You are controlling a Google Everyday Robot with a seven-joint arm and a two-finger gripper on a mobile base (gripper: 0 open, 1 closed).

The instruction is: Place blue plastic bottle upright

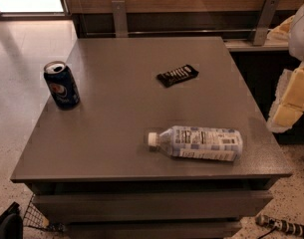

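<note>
The blue plastic bottle (197, 143) lies on its side near the front right of the grey table (116, 108). It is clear and pale bluish, with a white-and-blue label, and its white cap points left. My gripper (290, 101) shows as white and yellowish parts at the right edge of the view. It hangs beyond the table's right side, above and to the right of the bottle, and does not touch it.
A dark blue soda can (61, 85) stands upright near the table's left edge. A black snack bar wrapper (177, 75) lies flat at the middle back. A wall with a metal rail runs behind the table. A wire basket (39, 215) sits on the floor at the front left.
</note>
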